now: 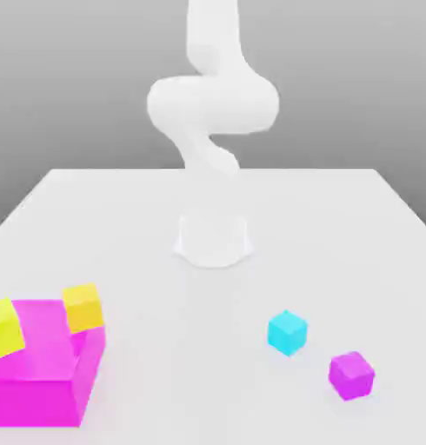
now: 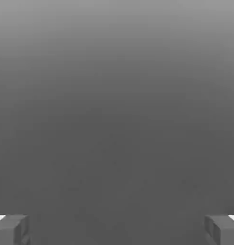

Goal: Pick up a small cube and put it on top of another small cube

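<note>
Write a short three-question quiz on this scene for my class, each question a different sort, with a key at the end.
1. True or false: the small cyan cube and the small magenta cube stand apart on the table.

2. Multiple choice: how does the gripper stand?
a) shut, holding nothing
b) open, holding nothing
c) shut on the cyan cube

3. Fill in the color: the large box-like object at the exterior view's left is ____.

Key: 1 true; 2 b; 3 magenta.

Small cyan cube [image 1: 288, 333] smooth, perhaps plastic; pale tabletop [image 1: 164, 348] matt, smooth.
</note>
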You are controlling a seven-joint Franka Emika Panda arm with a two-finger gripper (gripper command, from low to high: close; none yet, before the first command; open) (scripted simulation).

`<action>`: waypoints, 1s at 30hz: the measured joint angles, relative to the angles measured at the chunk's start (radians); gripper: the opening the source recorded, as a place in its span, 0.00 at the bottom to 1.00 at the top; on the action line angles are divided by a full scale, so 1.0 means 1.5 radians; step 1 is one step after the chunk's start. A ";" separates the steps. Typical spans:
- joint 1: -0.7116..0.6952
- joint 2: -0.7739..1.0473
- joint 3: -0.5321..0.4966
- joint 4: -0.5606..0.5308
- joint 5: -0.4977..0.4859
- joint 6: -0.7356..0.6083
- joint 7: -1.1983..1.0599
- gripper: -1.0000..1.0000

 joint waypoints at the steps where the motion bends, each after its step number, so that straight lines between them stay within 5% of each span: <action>1: 0.012 0.021 -0.002 -0.021 0.004 0.018 -0.014 0.50; 18: 0.192 0.437 0.042 -0.374 0.012 0.354 -0.225 0.50; 26: 0.230 0.642 0.011 -0.360 -0.018 0.519 -0.216 0.50; 27: 0.234 0.657 0.007 -0.358 -0.017 0.531 -0.215 0.00; 30: 0.234 0.657 0.008 -0.358 -0.018 0.531 -0.215 0.00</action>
